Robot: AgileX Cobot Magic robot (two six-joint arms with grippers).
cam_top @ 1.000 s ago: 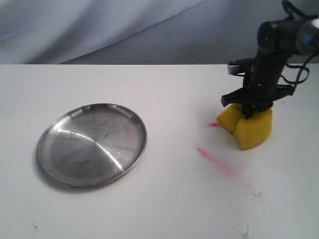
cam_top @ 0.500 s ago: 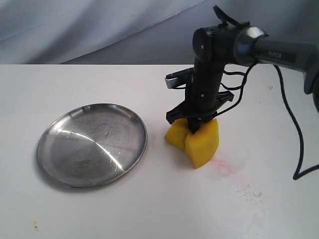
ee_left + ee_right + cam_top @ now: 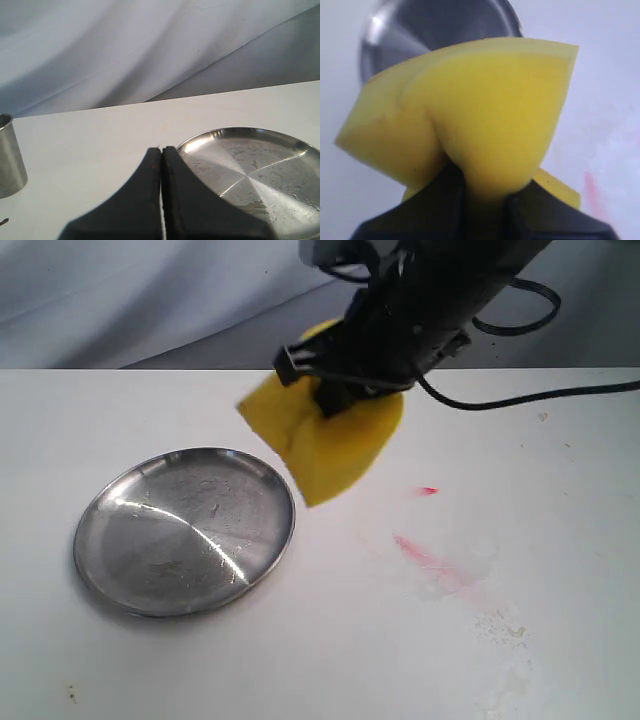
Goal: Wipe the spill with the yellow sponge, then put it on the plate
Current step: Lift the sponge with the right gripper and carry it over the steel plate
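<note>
My right gripper point(image 3: 330, 400) is shut on the yellow sponge point(image 3: 325, 445), which hangs squeezed and folded in the air just past the right rim of the plate point(image 3: 120, 560). In the right wrist view the sponge point(image 3: 470, 120) fills the frame with the plate point(image 3: 410, 25) behind it. The steel plate sits left of centre on the white table. My left gripper point(image 3: 161, 150) is shut on nothing, its fingertips high above the table; it is outside the exterior view. A faint speckled tan blot shows at the table's front right; thin red-pink streaks point(image 3: 430, 562) lie right of the plate.
A steel cup point(image 3: 10, 155) stands on the table in the left wrist view. Faint scuffs point(image 3: 505, 630) mark the table front right. A black cable point(image 3: 540, 395) trails from the right arm across the back right. Grey cloth point(image 3: 150, 290) hangs behind.
The right arm has lifted the sponge off the table and carried it left, from the red streaks to beside the plate's right rim. The plate has not moved.
</note>
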